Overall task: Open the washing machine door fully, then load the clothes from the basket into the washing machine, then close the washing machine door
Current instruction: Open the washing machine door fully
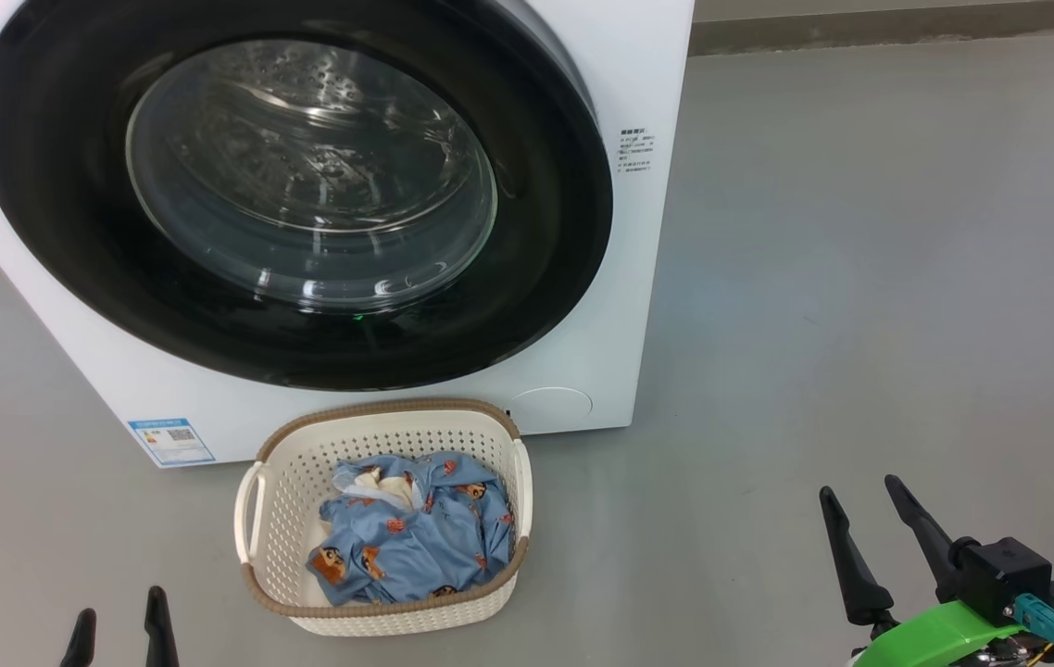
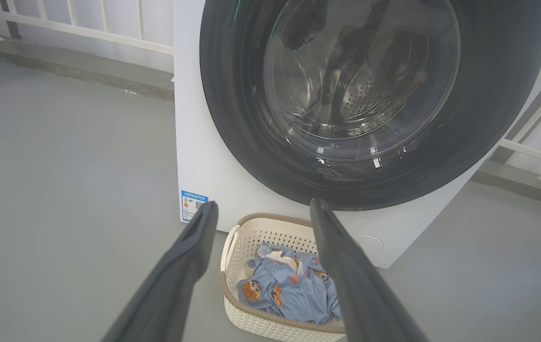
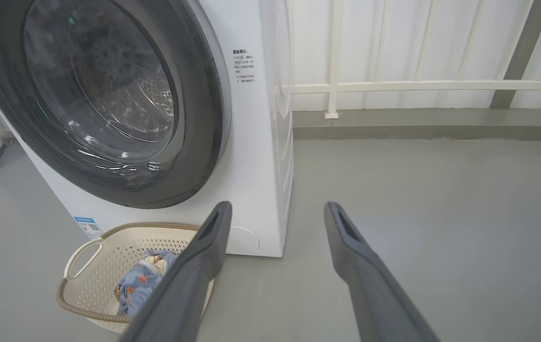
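The door [image 1: 64, 232] sits closed, flush on the front of the washer [image 1: 643, 56], with the steel drum showing through its glass bowl. The basket [image 1: 379, 409] stands on the floor [image 1: 860, 278] just in front of the washer, below the door, with the clothes [image 1: 416, 542] bunched inside. A blue label [image 1: 170, 441] is stuck on the washer's lower left corner. The left fingers [image 1: 159, 635] and right fingers [image 1: 846, 556] are spread wide and hold nothing. They are clear of the basket, one pair on either side.

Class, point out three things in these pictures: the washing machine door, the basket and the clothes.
washing machine door [image 1: 55, 185], head view, on its glossy black rim
basket [image 1: 388, 406], head view, on the far brown rim
clothes [image 1: 416, 547], head view, on the blue fabric's middle
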Controlling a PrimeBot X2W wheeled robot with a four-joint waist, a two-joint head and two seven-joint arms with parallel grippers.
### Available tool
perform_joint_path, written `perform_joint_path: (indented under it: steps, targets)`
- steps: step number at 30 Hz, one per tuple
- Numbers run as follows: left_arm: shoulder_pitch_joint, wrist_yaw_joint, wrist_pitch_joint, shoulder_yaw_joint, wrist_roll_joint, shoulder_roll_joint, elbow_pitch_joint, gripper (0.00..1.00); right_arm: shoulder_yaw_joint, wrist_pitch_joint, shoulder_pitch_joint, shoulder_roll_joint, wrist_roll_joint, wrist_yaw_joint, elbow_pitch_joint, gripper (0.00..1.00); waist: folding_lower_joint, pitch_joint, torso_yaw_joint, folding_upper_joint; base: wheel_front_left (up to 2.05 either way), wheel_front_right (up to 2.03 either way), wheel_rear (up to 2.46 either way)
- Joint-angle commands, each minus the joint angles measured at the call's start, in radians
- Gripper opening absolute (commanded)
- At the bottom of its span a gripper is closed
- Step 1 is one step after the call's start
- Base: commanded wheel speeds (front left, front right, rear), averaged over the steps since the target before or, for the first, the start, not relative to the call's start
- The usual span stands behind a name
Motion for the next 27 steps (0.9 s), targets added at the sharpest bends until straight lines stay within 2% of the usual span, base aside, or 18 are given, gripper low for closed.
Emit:
perform_joint_path:
  steps: [1,9,10,11,12,27]
  targets:
    - [-0.009,-0.002,-0.007,0.028,-0.003,0.015,-0.025,1.0,0.031,-0.012,-0.023,-0.008,0.009,-0.001,-0.024,1.0,0.0,0.0,0.0,0.0,0.0,0.0,0.0]
    - [-0.007,-0.002,-0.007,0.023,-0.006,0.013,-0.027,1.0,0.036,-0.012,-0.021,-0.011,0.015,-0.001,-0.03,1.0,0.0,-0.001,0.001,0.0,0.0,0.0,0.0]
    - [-0.007,-0.002,-0.007,0.021,-0.006,0.013,-0.027,1.0,0.037,-0.012,-0.021,-0.012,0.017,-0.001,-0.031,0.59,0.0,-0.001,0.002,0.0,0.0,0.0,0.0]
    - [-0.007,-0.002,-0.007,0.019,-0.007,0.013,-0.028,1.0,0.038,-0.012,-0.021,-0.012,0.021,-0.001,-0.032,0.11,0.0,-0.001,0.002,0.0,0.0,0.0,0.0]
    - [-0.007,-0.002,-0.007,0.017,-0.007,0.014,-0.028,1.0,0.039,-0.012,-0.022,-0.012,0.024,-0.001,-0.033,0.0,0.0,0.0,0.002,0.0,0.0,0.0,0.0]
    - [-0.008,-0.002,-0.007,0.01,-0.012,0.021,-0.029,1.0,0.048,-0.012,-0.025,-0.016,0.036,-0.001,-0.043,0.0,0.0,0.003,0.001,0.0,0.0,0.0,0.0]
